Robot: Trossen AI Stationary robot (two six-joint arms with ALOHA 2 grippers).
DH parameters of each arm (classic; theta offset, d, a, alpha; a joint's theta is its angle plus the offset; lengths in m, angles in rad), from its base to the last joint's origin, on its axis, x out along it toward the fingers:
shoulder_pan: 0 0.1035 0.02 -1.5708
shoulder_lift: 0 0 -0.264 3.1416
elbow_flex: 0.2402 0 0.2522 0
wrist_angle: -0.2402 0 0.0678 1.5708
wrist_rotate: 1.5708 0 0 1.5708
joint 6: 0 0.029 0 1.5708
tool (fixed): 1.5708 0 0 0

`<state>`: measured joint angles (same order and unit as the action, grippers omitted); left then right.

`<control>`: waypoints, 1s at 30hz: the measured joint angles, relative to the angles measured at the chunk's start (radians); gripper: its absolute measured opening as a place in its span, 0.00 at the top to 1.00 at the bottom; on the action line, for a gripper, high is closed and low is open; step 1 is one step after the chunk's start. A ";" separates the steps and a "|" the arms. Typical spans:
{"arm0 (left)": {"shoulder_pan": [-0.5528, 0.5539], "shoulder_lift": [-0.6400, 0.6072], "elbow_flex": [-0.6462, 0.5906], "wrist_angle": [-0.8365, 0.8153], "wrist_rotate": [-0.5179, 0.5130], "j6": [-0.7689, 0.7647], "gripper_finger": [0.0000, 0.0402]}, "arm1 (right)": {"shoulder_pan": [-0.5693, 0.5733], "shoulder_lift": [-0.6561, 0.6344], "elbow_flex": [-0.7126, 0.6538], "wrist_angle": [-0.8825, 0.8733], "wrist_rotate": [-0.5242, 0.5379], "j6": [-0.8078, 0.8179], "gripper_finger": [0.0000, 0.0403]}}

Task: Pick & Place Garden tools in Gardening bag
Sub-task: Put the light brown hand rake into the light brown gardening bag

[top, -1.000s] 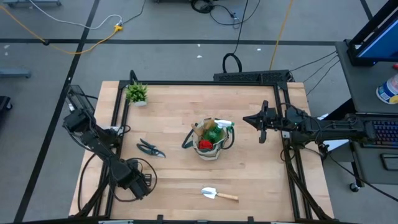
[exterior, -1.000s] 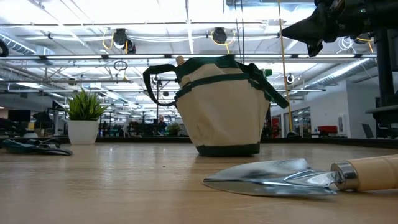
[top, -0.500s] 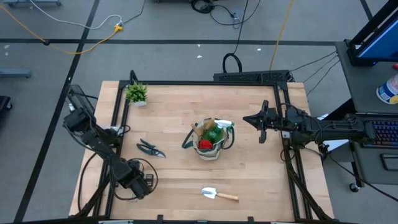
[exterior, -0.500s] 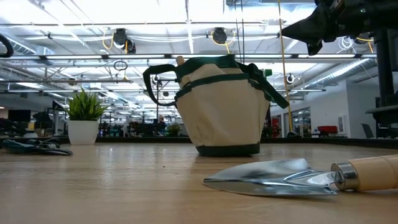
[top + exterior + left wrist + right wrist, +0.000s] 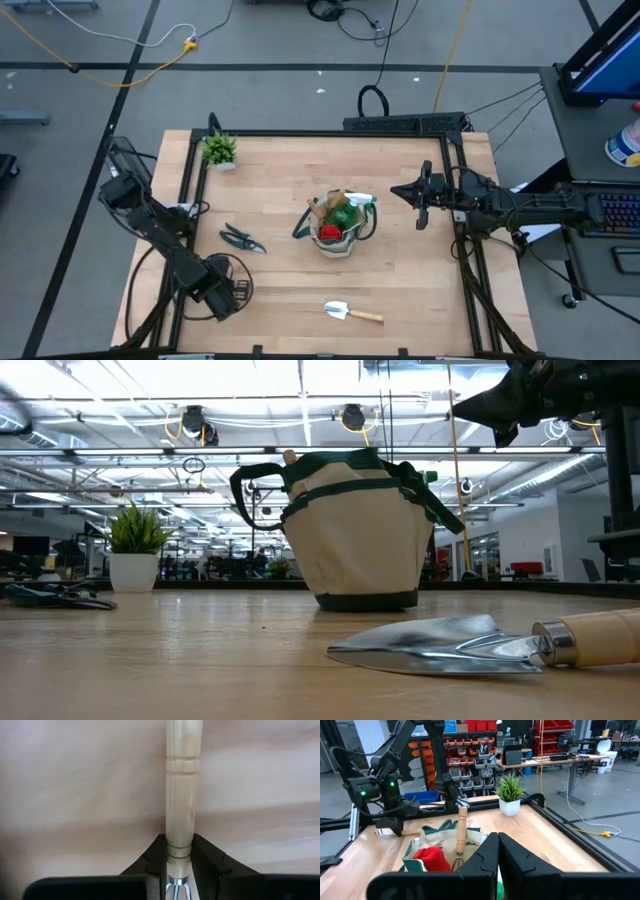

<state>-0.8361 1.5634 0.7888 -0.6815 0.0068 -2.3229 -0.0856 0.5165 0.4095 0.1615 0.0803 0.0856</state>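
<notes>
Two arms: left gripper [image 5: 237, 290], lower left of the counter [image 5: 290, 270], clamps a wooden handle [image 5: 180, 795]; right gripper [image 5: 397, 191], centre right, fingers closed, beside the bag [image 5: 338, 228].

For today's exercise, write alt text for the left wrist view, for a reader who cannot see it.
The left pincer is shut on a wooden-handled tool, its two dark fingers pressing either side of the pale turned handle near the metal end. The handle extends away over the light wooden table. Only a bit of metal shows, so the tool type is unclear.
</notes>
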 joint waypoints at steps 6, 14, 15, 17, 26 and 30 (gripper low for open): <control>-0.010 -0.179 0.002 0.078 -0.348 0.105 0.85 | 0.000 0.000 0.000 -0.007 -0.002 0.007 1.00; 0.047 -0.369 0.018 0.328 -0.846 0.572 0.85 | 0.000 0.000 0.000 -0.007 -0.002 0.007 1.00; 0.074 -0.380 0.018 0.370 -0.884 0.655 0.85 | 0.000 0.000 0.000 -0.007 -0.002 0.007 1.00; 0.137 -0.388 0.018 0.471 -0.917 0.809 0.85 | 0.000 0.000 0.000 -0.007 -0.002 0.007 1.00; 0.425 -0.366 0.019 0.909 -0.720 1.482 0.85 | 0.000 0.001 0.000 -0.007 -0.002 0.007 1.00; 0.507 -0.357 0.020 1.029 -0.616 1.617 0.85 | 0.000 0.001 0.000 -0.007 -0.002 0.007 1.00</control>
<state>-0.3289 1.2063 0.8089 0.3477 -0.6094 -0.7056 -0.0856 0.5171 0.4095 0.1541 0.0780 0.0925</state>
